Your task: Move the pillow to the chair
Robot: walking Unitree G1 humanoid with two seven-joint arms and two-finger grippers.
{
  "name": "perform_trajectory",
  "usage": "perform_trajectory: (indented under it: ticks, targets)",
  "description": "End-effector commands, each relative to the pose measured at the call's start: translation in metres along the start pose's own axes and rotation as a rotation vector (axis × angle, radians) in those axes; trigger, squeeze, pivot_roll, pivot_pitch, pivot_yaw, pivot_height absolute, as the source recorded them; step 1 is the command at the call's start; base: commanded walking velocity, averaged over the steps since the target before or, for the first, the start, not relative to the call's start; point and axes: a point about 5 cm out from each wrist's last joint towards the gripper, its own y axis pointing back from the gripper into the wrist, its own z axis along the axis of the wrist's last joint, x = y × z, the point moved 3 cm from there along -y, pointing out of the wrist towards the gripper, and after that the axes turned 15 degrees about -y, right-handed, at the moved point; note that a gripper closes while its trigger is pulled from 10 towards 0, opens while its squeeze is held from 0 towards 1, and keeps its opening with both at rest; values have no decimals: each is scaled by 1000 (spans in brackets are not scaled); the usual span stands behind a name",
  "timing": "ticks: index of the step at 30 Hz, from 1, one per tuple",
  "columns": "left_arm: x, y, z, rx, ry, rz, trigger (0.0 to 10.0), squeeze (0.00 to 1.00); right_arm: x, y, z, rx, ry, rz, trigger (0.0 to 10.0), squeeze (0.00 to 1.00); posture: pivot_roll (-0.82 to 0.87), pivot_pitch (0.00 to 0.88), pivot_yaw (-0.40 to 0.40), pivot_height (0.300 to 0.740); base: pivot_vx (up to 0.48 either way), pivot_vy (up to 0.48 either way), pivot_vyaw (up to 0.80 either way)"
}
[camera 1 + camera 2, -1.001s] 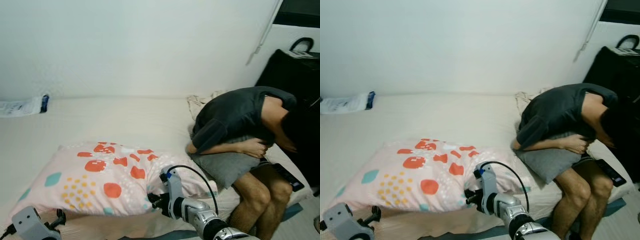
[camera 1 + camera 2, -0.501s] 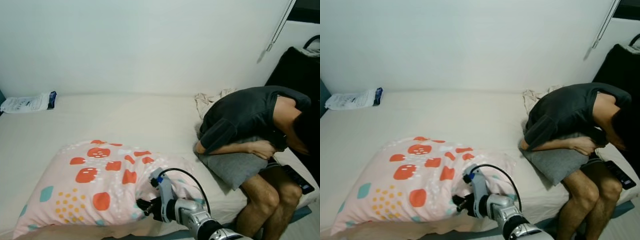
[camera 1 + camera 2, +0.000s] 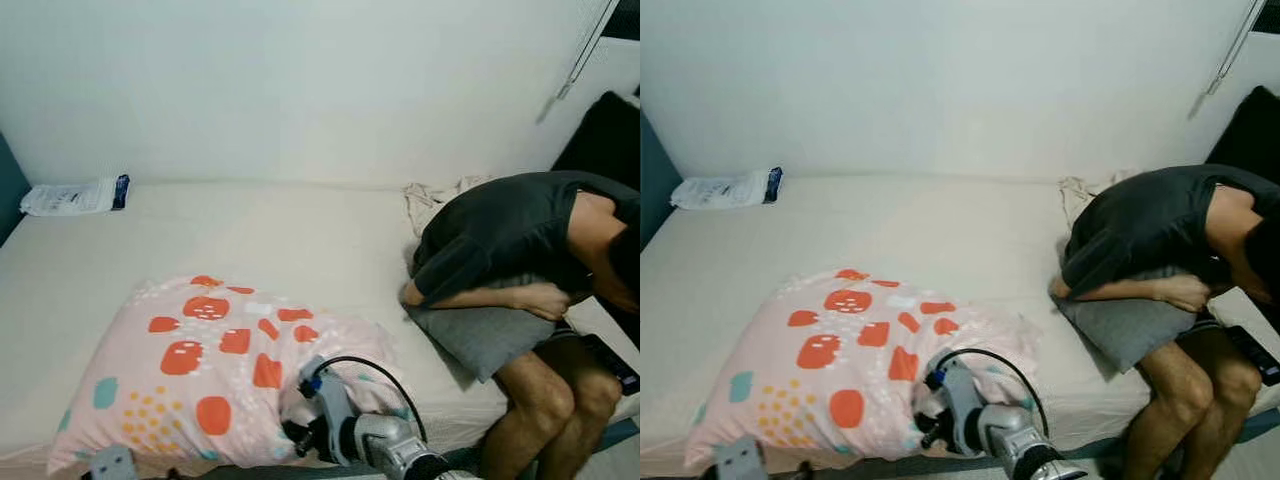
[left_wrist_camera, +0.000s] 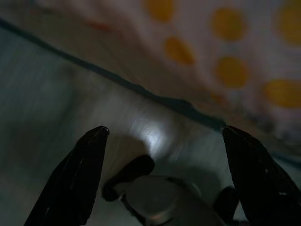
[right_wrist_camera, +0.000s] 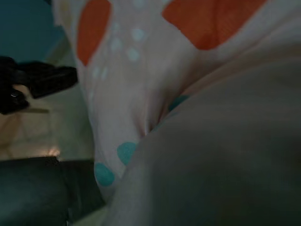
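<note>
Your right gripper (image 3: pixel 300 432) is pressed into the near edge of the pale pink pillow with red and orange spots (image 3: pixel 215 360), which stretches away to its left across the cream bed (image 3: pixel 250 230); I cannot tell whether its fingers have closed. Your left gripper (image 4: pixel 162 174) hangs spread apart just under the pillow's near left corner, so both arms are close.

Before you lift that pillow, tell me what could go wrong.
1. The right gripper sits at the pillow near edge; a hold on loose fabric may slip as the bulk sags.
2. The left gripper is open below the pillow with nothing between its fingers, so the load may hang from one arm.
3. A person sits bent over at the bed right end; a swing that way could hit them.
</note>
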Motion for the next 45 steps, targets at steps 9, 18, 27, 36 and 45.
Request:
perform_trajectory:
  ticks: [9,18,27,36,45]
  targets:
    - [-18,1,-5,30,-49,-106,10000,0,-7,4,-18,68,-16,-43,10000,0,112,54,-138,740,0,-287,777]
    - [-24,1,-7,42,-85,-147,10000,0,-5,3,-19,75,0,-33,10000,0,113,58,-132,740,0,0,778]
    - [-24,1,-7,38,-84,-158,10000,0,-4,2,-21,79,11,-32,10000,0,110,64,-129,740,0,0,779]
    - [-25,2,-7,41,-84,-160,10000,0,-4,3,-23,85,19,-32,10000,0,109,70,-129,740,0,0,776]
    - [-24,1,-6,34,-82,-154,10000,0,-1,0,-21,71,25,-26,10000,0,111,69,-130,740,0,0,778]
